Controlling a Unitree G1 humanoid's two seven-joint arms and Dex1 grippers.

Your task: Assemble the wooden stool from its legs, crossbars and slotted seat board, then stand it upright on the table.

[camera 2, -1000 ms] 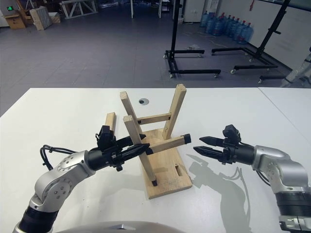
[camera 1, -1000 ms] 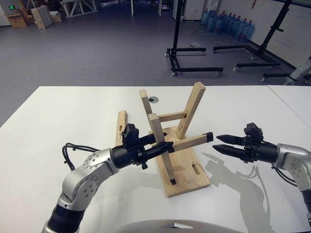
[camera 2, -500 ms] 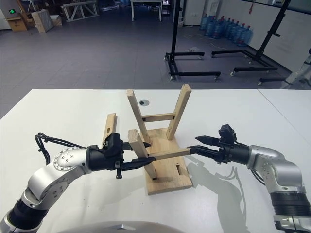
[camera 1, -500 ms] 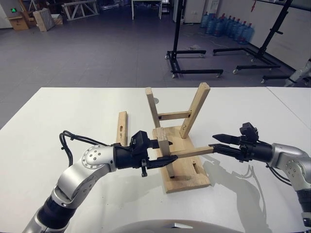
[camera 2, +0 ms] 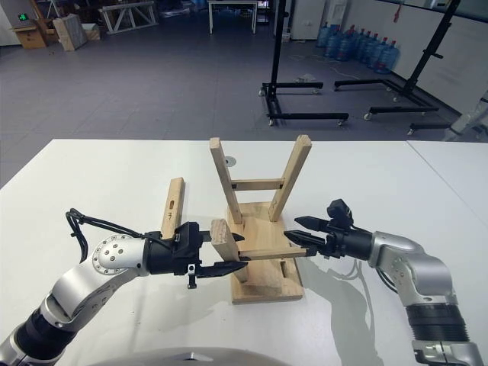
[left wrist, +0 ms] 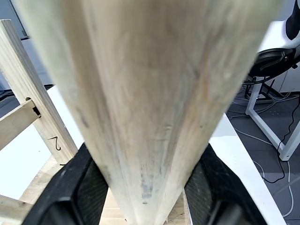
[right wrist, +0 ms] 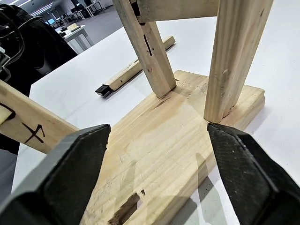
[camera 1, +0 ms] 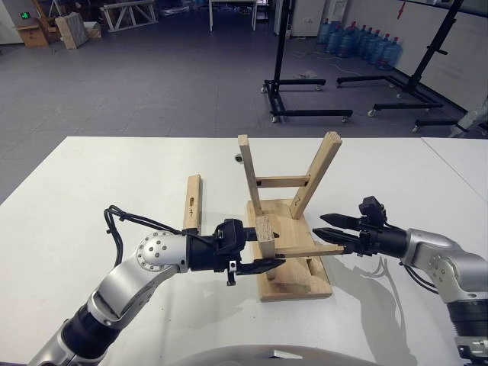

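The slotted seat board (camera 1: 299, 284) lies flat on the white table. Two legs (camera 1: 250, 174) (camera 1: 314, 177) rise from its far end, joined by a crossbar (camera 1: 284, 182). My left gripper (camera 1: 267, 244) is shut on a third leg (camera 1: 264, 230), held low over the board's near left part. A crossbar (camera 1: 309, 250) runs from that leg towards the right. My right gripper (camera 1: 320, 227) stands open at the crossbar's free end, both fingers on the bar's far side. In the left wrist view, the held leg (left wrist: 140, 93) sits between the black pads (left wrist: 77, 187).
A loose leg (camera 1: 192, 202) with a slot lies on the table left of the board, also seen as the loose leg (right wrist: 136, 68) in the right wrist view. A small round hole (camera 2: 230, 162) is in the table behind the stool. Black stands fill the floor beyond.
My left gripper has brought the leg and its crossbar down and right, from slanted across the board to low over it. My right gripper has moved left to the crossbar's end.
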